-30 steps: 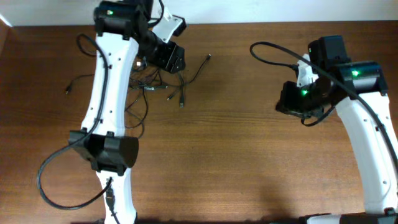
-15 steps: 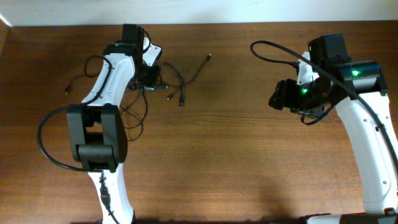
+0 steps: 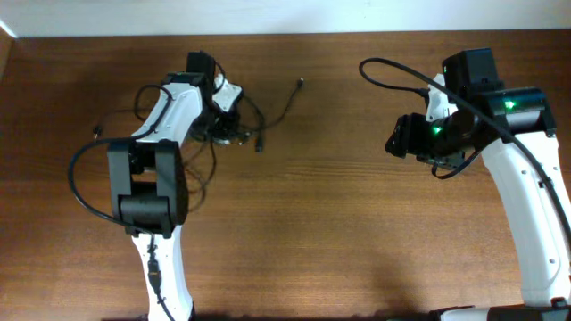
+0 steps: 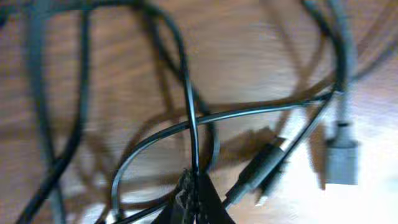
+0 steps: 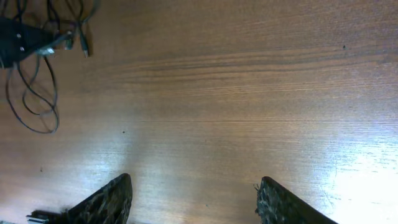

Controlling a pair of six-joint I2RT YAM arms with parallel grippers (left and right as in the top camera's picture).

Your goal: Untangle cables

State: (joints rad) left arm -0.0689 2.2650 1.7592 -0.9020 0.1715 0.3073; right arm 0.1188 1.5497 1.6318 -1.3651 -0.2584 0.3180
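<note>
The cables (image 3: 207, 134) lie as a tangle of thin black cords at the table's back left. One strand (image 3: 284, 105) trails right to a small plug (image 3: 300, 82). My left gripper (image 3: 225, 125) is down in the clump. In the left wrist view it (image 4: 196, 190) is shut on a cable strand (image 4: 193, 118) that runs up from between its tips and crosses another strand (image 4: 261, 111). Plugs (image 4: 261, 167) lie beside it. My right gripper (image 3: 398, 137) hangs open over bare wood far to the right, nothing between its fingers (image 5: 111, 198). The right wrist view shows the cables (image 5: 38, 99) far off at the top left.
A grey connector (image 4: 341, 157) lies at the right of the left wrist view. A cord loop (image 3: 194, 171) and a loose end (image 3: 96, 131) spread left of the clump, close to the left arm's white links (image 3: 153, 178). A thick arm cable (image 3: 393, 69) arcs above the right arm.
My left gripper has lowered into the clump and shut on a strand. The right gripper turned and opened wider a second ago and has held still since.
</note>
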